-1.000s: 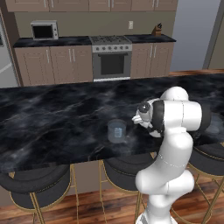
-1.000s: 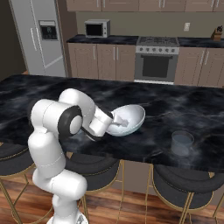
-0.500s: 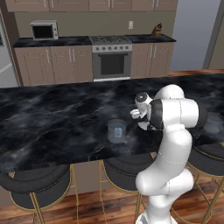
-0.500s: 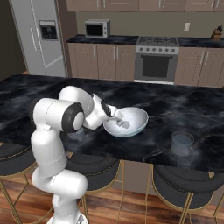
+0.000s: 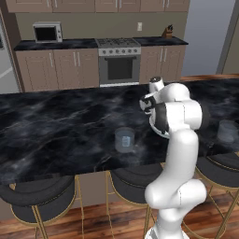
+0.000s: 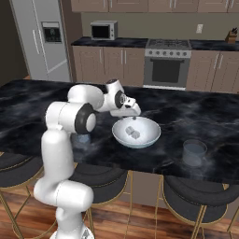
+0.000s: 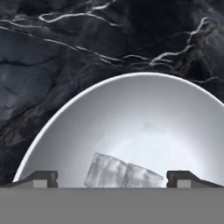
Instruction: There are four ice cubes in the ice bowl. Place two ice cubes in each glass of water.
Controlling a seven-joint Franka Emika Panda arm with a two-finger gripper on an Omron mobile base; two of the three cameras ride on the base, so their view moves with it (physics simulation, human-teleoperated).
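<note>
Because two small pale translucent ice cubes (image 7: pixel 124 173) lie touching, side by side, low in the hollow of the wide white bowl with the pale grey inside (image 7: pixel 65 135), the coming move turns on how they sit to the two-finger gripper (image 7: pixel 112 178). In the hand view they rest between its two dark fingertips (image 7: pixel 43 177), just ahead of it, and the pair's long line runs across from one tip to the other. The jaws stand wide apart and grasp nothing. My judgement is that a straight descent would meet both cubes at once, so singling one out may need a small shift.

Counted: two cubes show in the bowl (image 6: pixel 137 133) from the right base view as well. Two short clear bluish tumblers stand on the black marbled counter (image 6: pixel 205 109): one (image 6: pixel 194 152) well to the bowl's right, the other (image 5: pixel 124 139) on its left beyond the arm. Whether either glass holds ice is too small to tell.
</note>
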